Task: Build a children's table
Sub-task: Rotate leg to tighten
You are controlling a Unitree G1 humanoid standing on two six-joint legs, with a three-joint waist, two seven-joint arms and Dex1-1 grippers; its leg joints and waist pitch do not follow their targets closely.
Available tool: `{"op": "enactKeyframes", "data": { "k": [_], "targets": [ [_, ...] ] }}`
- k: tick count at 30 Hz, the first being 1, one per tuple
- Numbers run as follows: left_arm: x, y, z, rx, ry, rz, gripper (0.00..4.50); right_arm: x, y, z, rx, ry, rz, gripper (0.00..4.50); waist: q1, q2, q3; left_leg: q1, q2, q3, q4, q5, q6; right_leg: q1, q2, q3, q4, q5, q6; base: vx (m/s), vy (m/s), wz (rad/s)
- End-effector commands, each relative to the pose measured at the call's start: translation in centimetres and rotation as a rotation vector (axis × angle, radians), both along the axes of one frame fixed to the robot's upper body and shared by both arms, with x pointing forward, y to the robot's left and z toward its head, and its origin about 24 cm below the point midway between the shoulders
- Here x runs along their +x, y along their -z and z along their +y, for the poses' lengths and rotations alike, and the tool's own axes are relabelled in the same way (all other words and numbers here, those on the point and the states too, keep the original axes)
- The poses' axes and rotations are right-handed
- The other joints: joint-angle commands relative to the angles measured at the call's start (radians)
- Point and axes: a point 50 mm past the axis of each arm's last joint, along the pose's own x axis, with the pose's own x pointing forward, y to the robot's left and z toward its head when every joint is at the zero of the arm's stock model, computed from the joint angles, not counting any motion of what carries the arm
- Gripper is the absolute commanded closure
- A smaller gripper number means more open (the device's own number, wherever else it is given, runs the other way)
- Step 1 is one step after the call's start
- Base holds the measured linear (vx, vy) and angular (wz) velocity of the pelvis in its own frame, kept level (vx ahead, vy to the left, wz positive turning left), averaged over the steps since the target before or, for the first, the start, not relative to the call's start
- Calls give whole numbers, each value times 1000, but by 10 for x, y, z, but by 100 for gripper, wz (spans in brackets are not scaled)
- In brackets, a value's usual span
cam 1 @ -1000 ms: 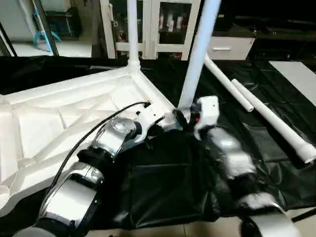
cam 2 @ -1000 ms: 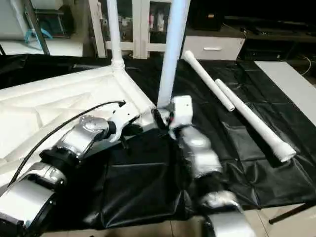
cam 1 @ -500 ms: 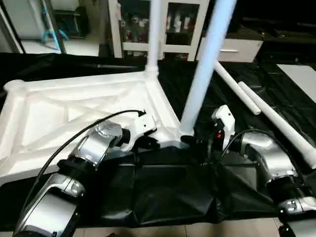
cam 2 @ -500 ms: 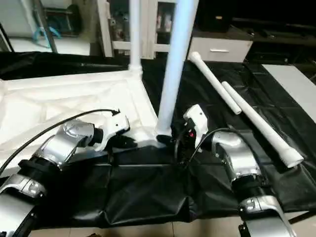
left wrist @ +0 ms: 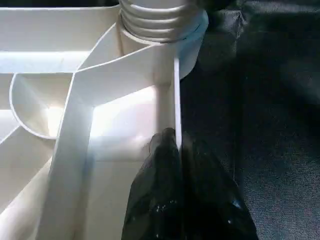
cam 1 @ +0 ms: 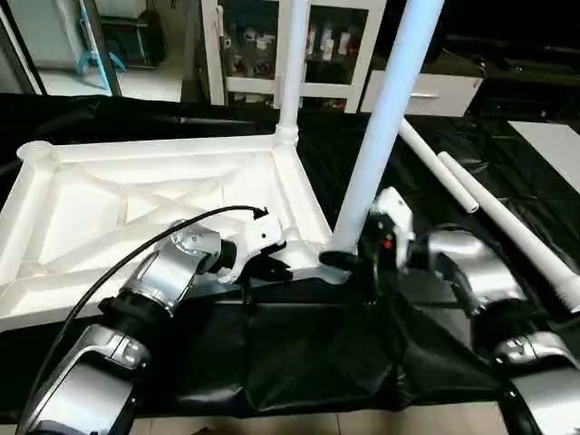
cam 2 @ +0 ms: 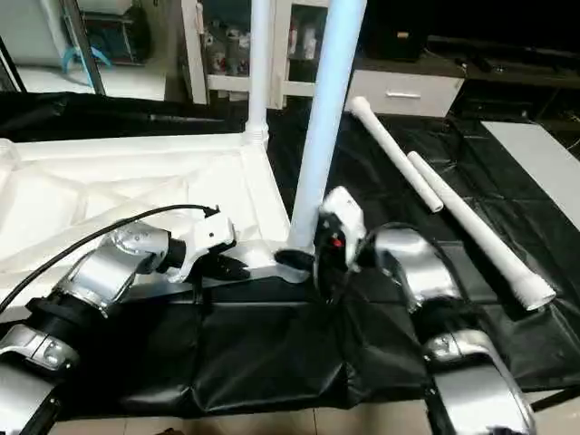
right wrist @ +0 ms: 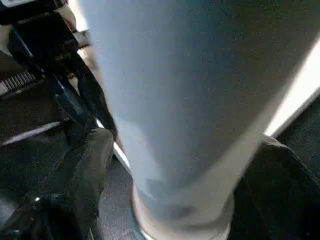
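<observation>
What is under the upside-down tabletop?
A black sheet shows along the front and right of the tabletop. What it lies on is hidden, as is the tabletop's down-turned face.

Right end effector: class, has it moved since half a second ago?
Yes. The right end effector has closed in on the near upright leg, its fingers now straddling the base.
</observation>
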Motion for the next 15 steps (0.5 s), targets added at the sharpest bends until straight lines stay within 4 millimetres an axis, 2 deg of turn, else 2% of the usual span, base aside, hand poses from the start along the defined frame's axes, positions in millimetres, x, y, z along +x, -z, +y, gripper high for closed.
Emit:
{"op": "enactKeyframes", "data": {
  "k": [1, 5, 8, 11, 12, 13, 15],
  "targets": [
    [-15, 25, -1, 74, 43, 116, 450, 1, -1, -2, -16, -10, -13, 79, -2, 4, -59, 3, 20, 6, -61, -176, 43, 53, -45, 35, -49, -130, -259, 0, 0, 0],
    [-14, 24, 1, 77, 39, 113, 450, 0, 2, -1, -44, -45, -11, 125, -1, 1, -60, 2, 20, 6, -60, -169, 47, 54, -46, 35, -48, -133, -259, 0, 0, 0],
    [-14, 24, 3, 79, 33, 112, 450, 0, 3, 0, -63, -64, -12, 155, -1, 5, -60, 3, 21, 7, -60, -168, 49, 53, -45, 35, -48, -127, -263, 0, 0, 0],
    [-14, 25, 3, 83, 29, 113, 450, 1, 5, 0, -75, -73, -10, 160, -2, 9, -61, 4, 20, 7, -60, -176, 46, 54, -44, 34, -47, -114, -269, 0, 0, 0],
    [-14, 25, 3, 85, 28, 114, 450, 1, 5, 0, -78, -75, -10, 181, -2, 9, -61, 4, 20, 7, -59, -176, 46, 54, -43, 34, -46, -110, -272, 0, 0, 0],
    [-14, 25, 3, 86, 31, 115, 450, 1, 6, 1, -84, -83, -10, 187, -1, 13, -61, 4, 20, 6, -60, -179, 45, 54, -44, 34, -46, -110, -273, 0, 0, 0],
    [-14, 25, 2, 85, 33, 116, 450, 1, 6, 1, -92, -91, -10, 187, -2, 13, -62, 4, 21, 6, -60, -184, 43, 55, -43, 33, -45, -106, -276, 0, 0, 0]
  ]
}}
